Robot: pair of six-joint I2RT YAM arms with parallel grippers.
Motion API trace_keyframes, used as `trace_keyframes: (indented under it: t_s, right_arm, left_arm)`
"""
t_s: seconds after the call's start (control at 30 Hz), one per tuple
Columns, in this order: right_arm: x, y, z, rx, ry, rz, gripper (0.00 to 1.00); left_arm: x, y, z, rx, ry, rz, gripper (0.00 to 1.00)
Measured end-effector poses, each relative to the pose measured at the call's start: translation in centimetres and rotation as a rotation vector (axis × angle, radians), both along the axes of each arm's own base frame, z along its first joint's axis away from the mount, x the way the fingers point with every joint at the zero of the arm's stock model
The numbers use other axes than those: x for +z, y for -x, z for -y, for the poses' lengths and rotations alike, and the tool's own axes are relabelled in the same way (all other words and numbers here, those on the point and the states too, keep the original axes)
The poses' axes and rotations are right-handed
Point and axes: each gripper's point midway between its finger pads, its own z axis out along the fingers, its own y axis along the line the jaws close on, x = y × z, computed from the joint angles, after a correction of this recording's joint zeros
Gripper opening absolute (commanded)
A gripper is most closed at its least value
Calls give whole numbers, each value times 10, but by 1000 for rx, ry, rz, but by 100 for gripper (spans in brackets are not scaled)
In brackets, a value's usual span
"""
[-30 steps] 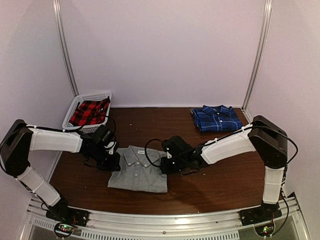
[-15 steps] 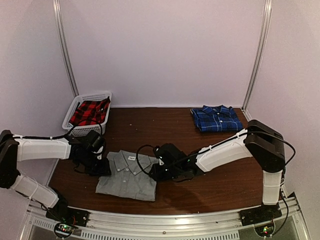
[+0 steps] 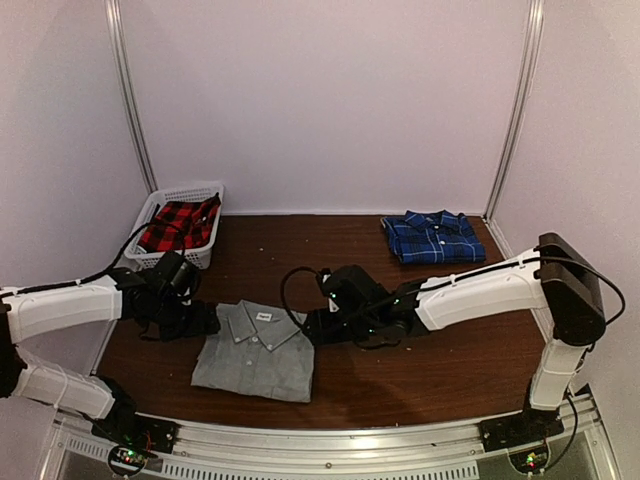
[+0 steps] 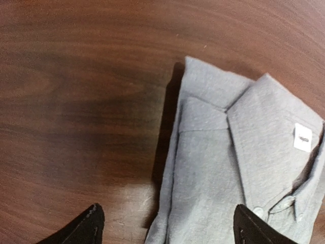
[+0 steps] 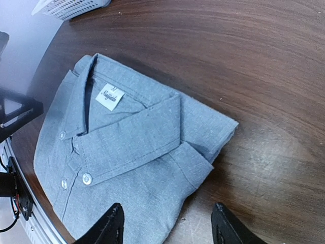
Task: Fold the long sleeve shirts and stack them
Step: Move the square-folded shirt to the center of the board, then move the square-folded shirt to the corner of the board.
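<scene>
Likely soft, light, floppy: folded plain grey collared fabric shirt [image 3: 255, 350], lower centre; grip both side edges. Left tool [image 4: 172, 230], right tool [image 5: 170, 226] spread, empty.

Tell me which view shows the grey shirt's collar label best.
Right wrist: the label on the grey shirt is large and unobstructed, its print faintly visible. Left wrist catches it smaller, near the right edge. Top external shows only a white speck.
</scene>
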Motion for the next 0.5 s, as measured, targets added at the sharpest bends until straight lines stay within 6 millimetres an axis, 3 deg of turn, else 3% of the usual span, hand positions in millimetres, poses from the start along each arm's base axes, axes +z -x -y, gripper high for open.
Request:
trace_keyframes:
  t_s: [0.2,0.37,0.5]
  right_arm:
    - [8,-25,31,-77,87,49,58]
    - [8,-66,77,-193,188,77,57]
    - [9,-99,117,-289,255,83,56]
  left_arm:
    - [44,-22,13,-39,43,119,98]
    - [88,-38,26,-86,105,246,98]
    - [106,-41,38,-131,167,295,98]
